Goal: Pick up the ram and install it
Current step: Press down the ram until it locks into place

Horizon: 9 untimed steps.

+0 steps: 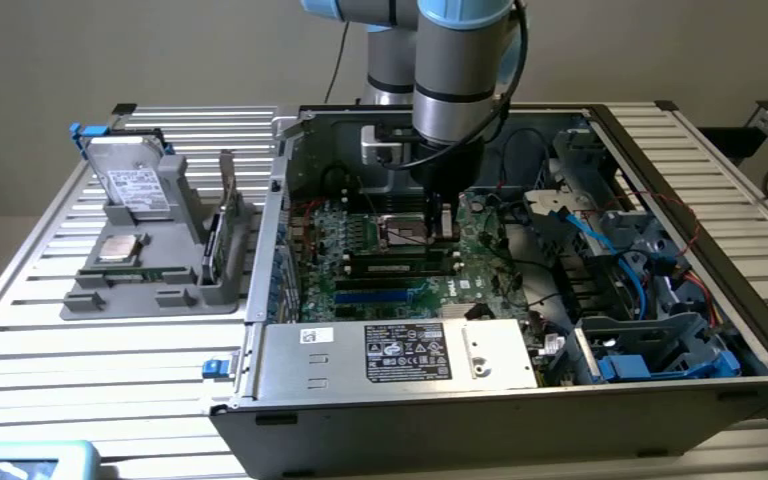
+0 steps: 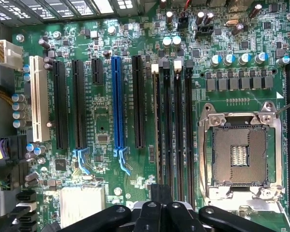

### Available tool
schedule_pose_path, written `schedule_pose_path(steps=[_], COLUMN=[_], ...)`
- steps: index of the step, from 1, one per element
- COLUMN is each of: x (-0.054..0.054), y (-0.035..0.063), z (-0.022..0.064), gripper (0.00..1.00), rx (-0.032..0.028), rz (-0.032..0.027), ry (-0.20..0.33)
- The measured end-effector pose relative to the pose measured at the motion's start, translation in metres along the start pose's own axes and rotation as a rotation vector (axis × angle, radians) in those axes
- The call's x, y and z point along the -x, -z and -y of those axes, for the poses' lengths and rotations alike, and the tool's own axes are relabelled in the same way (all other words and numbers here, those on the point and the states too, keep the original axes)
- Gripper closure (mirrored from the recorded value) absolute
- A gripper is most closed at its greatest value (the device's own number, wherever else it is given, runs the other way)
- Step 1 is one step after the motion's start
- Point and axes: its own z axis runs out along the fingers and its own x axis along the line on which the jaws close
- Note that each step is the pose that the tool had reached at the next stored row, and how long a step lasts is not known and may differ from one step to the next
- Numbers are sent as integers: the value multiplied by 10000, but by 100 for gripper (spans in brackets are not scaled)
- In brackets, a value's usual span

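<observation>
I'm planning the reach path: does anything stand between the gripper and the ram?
Yes. The gripper, shut and seemingly empty, hangs inside the computer case over the motherboard. The ram stands in the grey holder outside, to the exterior view's left. The case's side wall rises between them.

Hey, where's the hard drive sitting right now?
The hard drive is on the exterior view's left, outside the computer case. It stands propped in the grey holder on the slatted table, just behind the processor chip.

Our arm [image 1: 458,60] reaching straight down, wrist vertical, our gripper [image 1: 440,222] pointing downward, its black fingers [image 2: 160,212] closed together
</observation>
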Motion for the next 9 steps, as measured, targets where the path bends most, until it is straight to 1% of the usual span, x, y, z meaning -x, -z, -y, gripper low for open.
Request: schedule_pose_path(steps=[2, 3, 5, 7, 9], x=[0, 0, -11, -20, -26], y=[0, 20, 105, 157, 176], z=[-1, -6, -25, -67, -132], gripper=[89, 89, 89, 89, 89], rx=[1, 1, -1, -1, -1], rz=[0, 18, 7, 7, 6], ry=[-1, -5, -3, -1, -1])
